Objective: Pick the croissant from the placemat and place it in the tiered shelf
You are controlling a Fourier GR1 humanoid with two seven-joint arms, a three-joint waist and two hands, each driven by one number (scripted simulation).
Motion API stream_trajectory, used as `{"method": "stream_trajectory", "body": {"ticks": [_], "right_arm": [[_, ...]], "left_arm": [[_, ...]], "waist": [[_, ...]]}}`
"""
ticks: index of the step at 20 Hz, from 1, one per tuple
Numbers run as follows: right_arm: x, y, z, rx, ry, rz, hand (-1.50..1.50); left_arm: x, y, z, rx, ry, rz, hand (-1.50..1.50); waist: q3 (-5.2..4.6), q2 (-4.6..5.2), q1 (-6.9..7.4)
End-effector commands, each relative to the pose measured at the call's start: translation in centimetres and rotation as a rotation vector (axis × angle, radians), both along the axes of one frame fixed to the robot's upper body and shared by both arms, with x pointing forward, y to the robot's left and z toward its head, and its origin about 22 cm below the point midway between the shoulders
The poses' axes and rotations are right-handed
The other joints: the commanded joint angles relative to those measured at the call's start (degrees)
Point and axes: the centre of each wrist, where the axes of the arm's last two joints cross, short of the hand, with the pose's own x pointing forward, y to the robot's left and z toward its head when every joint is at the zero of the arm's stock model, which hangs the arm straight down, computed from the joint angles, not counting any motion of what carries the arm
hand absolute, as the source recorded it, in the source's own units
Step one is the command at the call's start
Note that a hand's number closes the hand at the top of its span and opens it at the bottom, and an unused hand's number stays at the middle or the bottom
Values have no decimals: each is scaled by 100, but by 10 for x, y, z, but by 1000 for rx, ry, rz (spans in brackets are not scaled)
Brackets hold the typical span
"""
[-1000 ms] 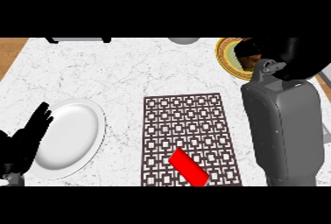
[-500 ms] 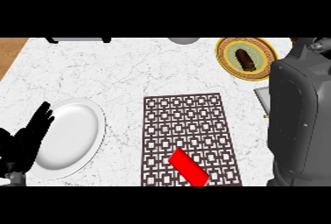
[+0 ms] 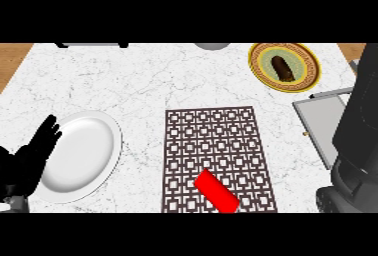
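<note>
Left hand (image 3: 28,161), black, sits at 8 o'clock in the head view, fingers straight and up, holding nothing; we read it as resting, just beside the oval white plate (image 3: 85,150). Right hand: we can't find it. Only the grey right forearm (image 3: 359,135) shows, along the 3 to 4 o'clock edge, so there is no call on its fingers.

Same view, task thing: the small dark-brown croissant (image 3: 283,68) lies at 1 o'clock in the middle of a round gold-rimmed patterned plate (image 3: 286,66), not on the mat. The dark lattice-pattern placemat (image 3: 214,145) at centre to 6 o'clock carries only a flat red block (image 3: 216,191) at its lower end. We take the pale grey-framed tray (image 3: 319,107) at 3 o'clock, partly hidden by the forearm, for the tiered shelf, but we aren't sure. All of it sits on a white marble counter (image 3: 148,80).

Handling, our guess: the croissant is light, soft and flaky, and crushes easily. It is not slippery, though crumbly at the tips. We'd take it across the thick middle, fingers on one long side and thumb on the other, from above. Its long axis runs roughly 12 to 6.
</note>
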Motion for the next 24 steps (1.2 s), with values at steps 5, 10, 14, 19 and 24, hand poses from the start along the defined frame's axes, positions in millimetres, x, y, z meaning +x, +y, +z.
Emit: {"method": "stream_trajectory", "body": {"ticks": [5, 10, 14, 19, 24], "right_arm": [[8, -44, 6, 51, 144, -209, 150], [2, -81, 6, 71, 166, -245, 150], [7, -100, -1, 90, 111, -246, 150], [-10, -123, -27, 131, 97, -255, 150], [-5, -152, -38, 186, 3, -373, 150]], "left_arm": [[-3, 3, -16, 15, -15, -11, 0], [1, 4, -4, -3, -1, -21, 0], [-8, 0, -1, -3, 0, -21, 0], [7, -9, -3, -9, -4, 1, 0], [1, 5, -6, -1, -7, -1, 0]], "waist": [[0, 32, 0], [4, 31, 8], [7, 37, 66], [7, 31, 1], [5, 51, 45]]}}
